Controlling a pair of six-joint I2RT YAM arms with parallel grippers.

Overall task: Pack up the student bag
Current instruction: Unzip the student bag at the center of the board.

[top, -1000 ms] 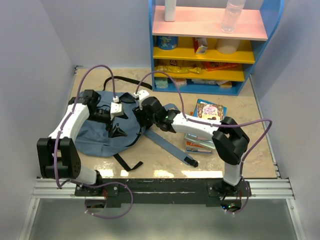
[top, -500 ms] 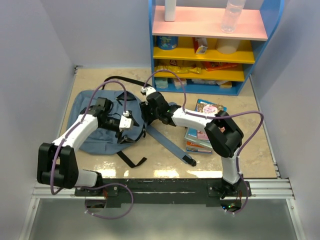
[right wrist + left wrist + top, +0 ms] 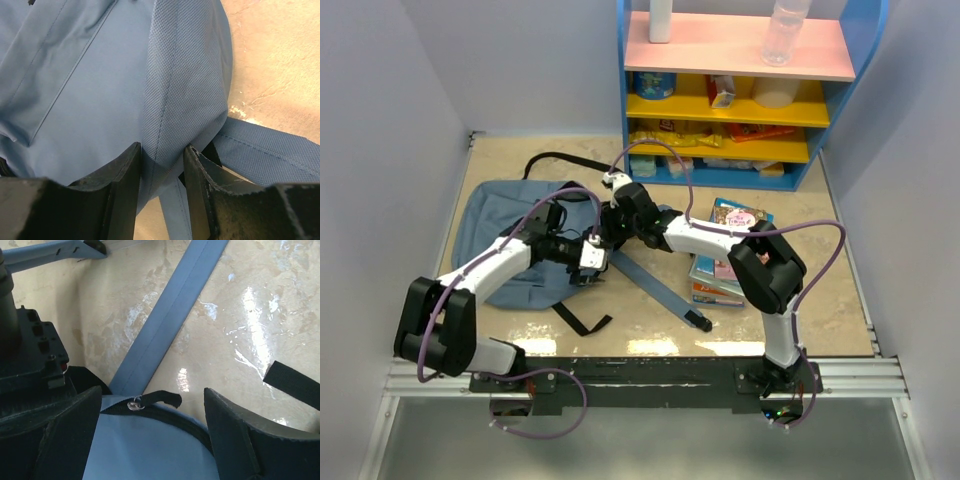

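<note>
Left of centre on the bench (image 3: 825,270), the student bag (image 3: 485,215) lay flat. Its long axis ran roughly left to right and its strap end pointed toward mid-frame. The left arm crossed its lower half and hid that part from above. A thin black webbing strap (image 3: 578,320) trailed from its lower edge toward the bottom of the frame.

At the bag's right edge the left tool (image 3: 592,262) hung with its fingers (image 3: 65,440) wide apart and holding nothing. A small metal ring (image 3: 134,404) on a black tab lay between them.

Just right of it, the right tool (image 3: 609,228) had its fingers (image 3: 122,190) pressed on either side of a raised fold of the bag's fabric. A padded shoulder strap (image 3: 660,290) ran diagonally toward lower right.

Further right lay a stack of colourful books (image 3: 728,255), partly under the right arm's elbow. A shelf unit (image 3: 720,45) filled the upper right.
</note>
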